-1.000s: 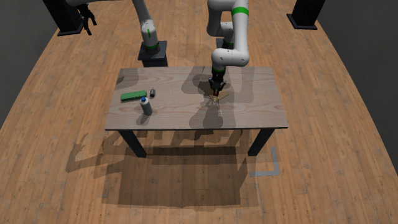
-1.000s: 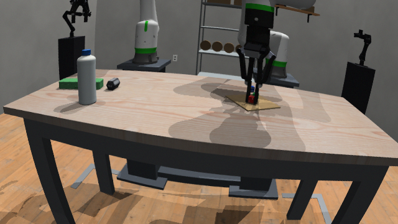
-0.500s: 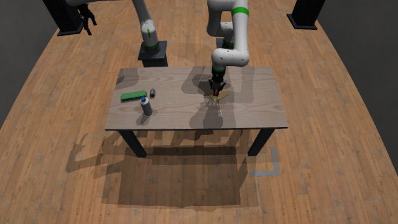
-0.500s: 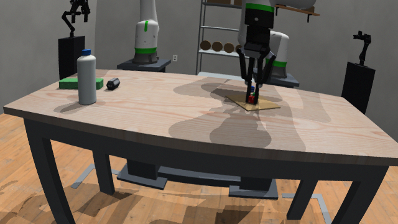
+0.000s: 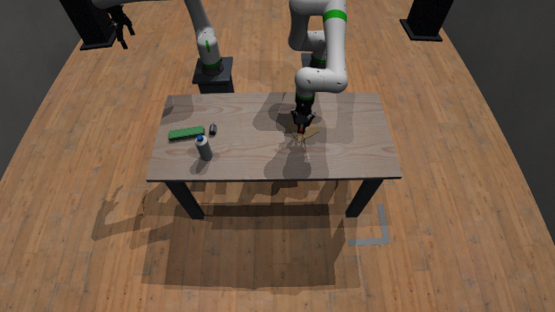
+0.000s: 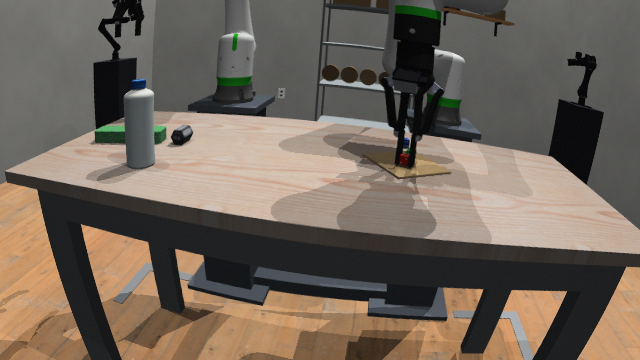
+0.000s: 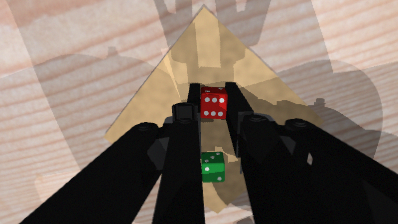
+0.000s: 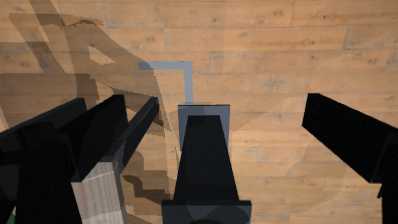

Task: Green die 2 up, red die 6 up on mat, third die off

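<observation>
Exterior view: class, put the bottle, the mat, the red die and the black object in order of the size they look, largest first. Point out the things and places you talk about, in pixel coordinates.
1. Mat (image 5: 313, 132) (image 6: 425, 167) (image 7: 135, 112) and bottle (image 5: 205, 149) (image 6: 140, 130): too alike to rank
2. Black object (image 5: 212, 129) (image 6: 182, 135)
3. Red die (image 5: 301, 131) (image 6: 404, 159) (image 7: 214, 104)

Dim, even light falling from overhead; overlapping soft-toned shadows darkening table (image 5: 243, 160) (image 6: 225, 200) and floor (image 5: 434, 260) (image 6: 280, 330) (image 8: 270, 65); exterior view bending table's near edge.

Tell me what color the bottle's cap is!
Blue, seen best in the exterior view.
</observation>
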You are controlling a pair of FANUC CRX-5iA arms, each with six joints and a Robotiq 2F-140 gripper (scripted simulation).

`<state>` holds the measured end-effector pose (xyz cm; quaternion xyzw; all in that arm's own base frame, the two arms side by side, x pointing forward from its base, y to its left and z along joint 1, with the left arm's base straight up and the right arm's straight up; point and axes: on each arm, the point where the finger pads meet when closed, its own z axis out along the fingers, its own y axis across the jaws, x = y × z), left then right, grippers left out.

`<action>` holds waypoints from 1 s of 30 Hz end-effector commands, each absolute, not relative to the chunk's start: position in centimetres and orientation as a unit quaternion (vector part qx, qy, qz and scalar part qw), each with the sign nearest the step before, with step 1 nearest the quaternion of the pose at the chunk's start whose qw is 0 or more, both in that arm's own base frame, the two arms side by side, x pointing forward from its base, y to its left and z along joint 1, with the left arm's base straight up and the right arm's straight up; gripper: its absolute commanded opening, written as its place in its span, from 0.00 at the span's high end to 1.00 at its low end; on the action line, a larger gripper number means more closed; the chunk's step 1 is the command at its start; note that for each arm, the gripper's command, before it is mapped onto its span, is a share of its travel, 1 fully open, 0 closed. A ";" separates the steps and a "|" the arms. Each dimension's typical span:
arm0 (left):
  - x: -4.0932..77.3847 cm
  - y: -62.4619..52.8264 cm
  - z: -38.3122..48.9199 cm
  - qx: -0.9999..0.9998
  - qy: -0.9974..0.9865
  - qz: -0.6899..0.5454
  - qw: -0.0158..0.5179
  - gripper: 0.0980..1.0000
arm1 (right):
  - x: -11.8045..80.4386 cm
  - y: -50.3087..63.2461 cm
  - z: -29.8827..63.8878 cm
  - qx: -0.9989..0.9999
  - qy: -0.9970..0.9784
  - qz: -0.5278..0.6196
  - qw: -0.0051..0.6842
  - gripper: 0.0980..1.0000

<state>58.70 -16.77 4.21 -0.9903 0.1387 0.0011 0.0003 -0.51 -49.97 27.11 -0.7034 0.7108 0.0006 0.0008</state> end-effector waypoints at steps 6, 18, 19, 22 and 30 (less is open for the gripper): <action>58.8 -16.8 4.3 -0.990 0.139 0.000 0.000 0.91 | -0.5 -50.0 27.2 -0.703 0.711 0.000 0.000 0.00; 58.8 -16.8 4.2 -0.990 0.139 0.000 0.000 0.91 | -0.5 -50.0 27.2 -0.703 0.711 0.000 0.000 0.00; 58.8 -16.8 4.1 -0.990 0.139 0.000 0.000 0.91 | -0.5 -50.0 27.2 -0.703 0.711 0.000 0.000 0.00; 58.8 -16.8 4.0 -0.990 0.139 0.000 0.000 0.91 | -0.5 -50.0 27.2 -0.703 0.711 0.000 0.000 0.00; 58.8 -16.8 3.9 -0.990 0.139 0.000 0.000 0.91 | -0.5 -50.0 27.2 -0.703 0.711 0.000 0.000 0.00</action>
